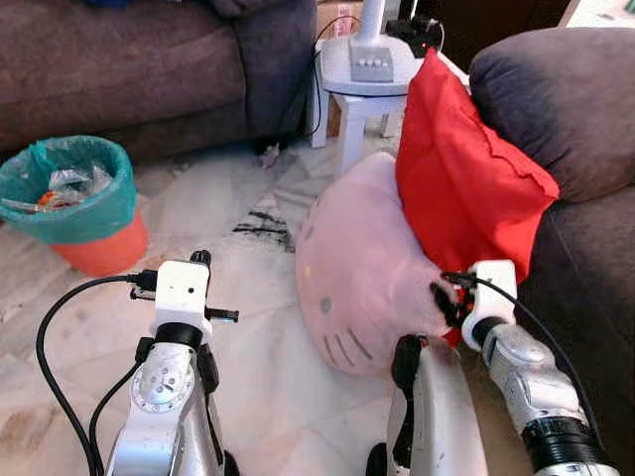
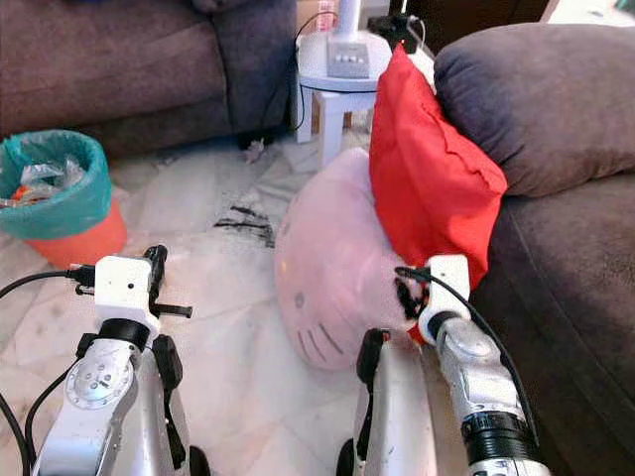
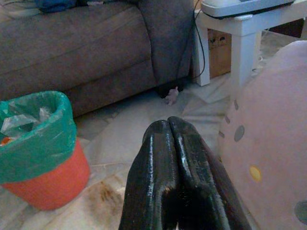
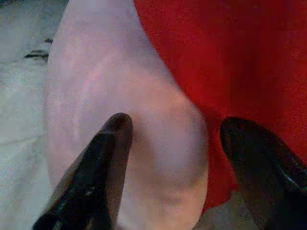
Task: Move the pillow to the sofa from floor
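Note:
A pink cat-face pillow (image 1: 362, 268) stands on edge on the marble floor. It leans on a red pillow (image 1: 461, 178), which rests against the dark sofa (image 1: 575, 129) on my right. My right gripper (image 4: 177, 125) is open at the pink pillow's lower right edge, where it meets the red one. One finger lies over the pink pillow (image 4: 110, 72) and the other by the red pillow (image 4: 230, 57). My left gripper (image 3: 168, 127) is shut and empty, held over the floor left of the pink pillow (image 3: 273, 143).
A second dark sofa (image 1: 119, 69) runs along the back left. An orange bin with a green liner (image 1: 74, 198) stands on the left. Behind the pillows, a white stool carries a fan base (image 1: 362, 74), with cables trailing from it. Open floor lies between bin and pillows.

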Controlling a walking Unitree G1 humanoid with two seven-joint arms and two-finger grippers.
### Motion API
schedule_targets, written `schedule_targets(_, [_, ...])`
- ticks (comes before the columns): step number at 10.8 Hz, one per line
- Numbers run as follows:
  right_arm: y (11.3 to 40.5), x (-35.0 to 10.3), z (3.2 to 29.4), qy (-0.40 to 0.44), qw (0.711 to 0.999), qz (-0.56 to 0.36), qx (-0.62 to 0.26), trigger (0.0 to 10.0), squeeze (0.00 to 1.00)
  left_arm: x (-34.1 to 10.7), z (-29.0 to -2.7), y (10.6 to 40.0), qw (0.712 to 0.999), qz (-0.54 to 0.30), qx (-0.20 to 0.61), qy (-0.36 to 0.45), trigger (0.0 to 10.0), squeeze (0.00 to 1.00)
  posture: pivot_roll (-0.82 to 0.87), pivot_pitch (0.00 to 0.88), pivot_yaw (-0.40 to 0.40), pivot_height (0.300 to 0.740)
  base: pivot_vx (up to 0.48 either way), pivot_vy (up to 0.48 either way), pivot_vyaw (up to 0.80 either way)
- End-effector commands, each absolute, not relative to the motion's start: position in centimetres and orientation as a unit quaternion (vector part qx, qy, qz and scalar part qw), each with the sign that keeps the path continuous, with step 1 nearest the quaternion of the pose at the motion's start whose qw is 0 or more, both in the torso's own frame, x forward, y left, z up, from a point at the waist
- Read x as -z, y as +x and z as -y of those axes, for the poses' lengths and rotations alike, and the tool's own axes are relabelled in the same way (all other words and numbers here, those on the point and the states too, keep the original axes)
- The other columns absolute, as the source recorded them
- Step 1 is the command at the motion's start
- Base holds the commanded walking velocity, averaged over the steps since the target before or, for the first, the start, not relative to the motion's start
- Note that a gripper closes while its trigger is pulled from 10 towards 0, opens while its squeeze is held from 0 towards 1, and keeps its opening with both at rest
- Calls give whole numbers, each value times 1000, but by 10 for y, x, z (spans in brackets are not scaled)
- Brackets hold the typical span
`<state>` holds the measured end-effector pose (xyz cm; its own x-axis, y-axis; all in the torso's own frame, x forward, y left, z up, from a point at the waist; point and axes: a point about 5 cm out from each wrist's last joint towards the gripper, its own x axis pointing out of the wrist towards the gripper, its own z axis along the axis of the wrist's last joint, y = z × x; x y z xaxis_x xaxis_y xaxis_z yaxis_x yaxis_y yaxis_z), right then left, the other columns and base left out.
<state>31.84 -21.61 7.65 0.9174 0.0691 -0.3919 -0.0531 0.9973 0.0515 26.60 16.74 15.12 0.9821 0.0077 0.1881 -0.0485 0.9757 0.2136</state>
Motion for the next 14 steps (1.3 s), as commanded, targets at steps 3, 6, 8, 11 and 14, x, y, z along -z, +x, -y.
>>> schedule_targets(3, [318,-74,213,96,968,-229,-36,10000,1000,-144,-167,265,992,74,-5,105,10000,0,68,144,-54,356,0,0,0])
schedule_targets(6, [316,-68,208,124,958,-253,-45,10000,0,-143,-167,264,992,69,-3,106,10000,0,74,146,-55,356,0,0,0])
schedule_targets(8, [314,-61,206,116,955,-268,-45,10000,0,-142,-166,264,992,67,0,106,10000,0,77,145,-53,356,0,0,0])
schedule_targets(11, [315,-48,193,103,952,-285,-33,10000,0,-143,-164,263,992,67,1,105,10000,0,84,137,-56,356,0,0,0])
schedule_targets(14, [323,-57,182,149,955,-251,-54,10000,0,-143,-166,263,992,69,-2,107,10000,0,89,132,-57,356,0,0,0])
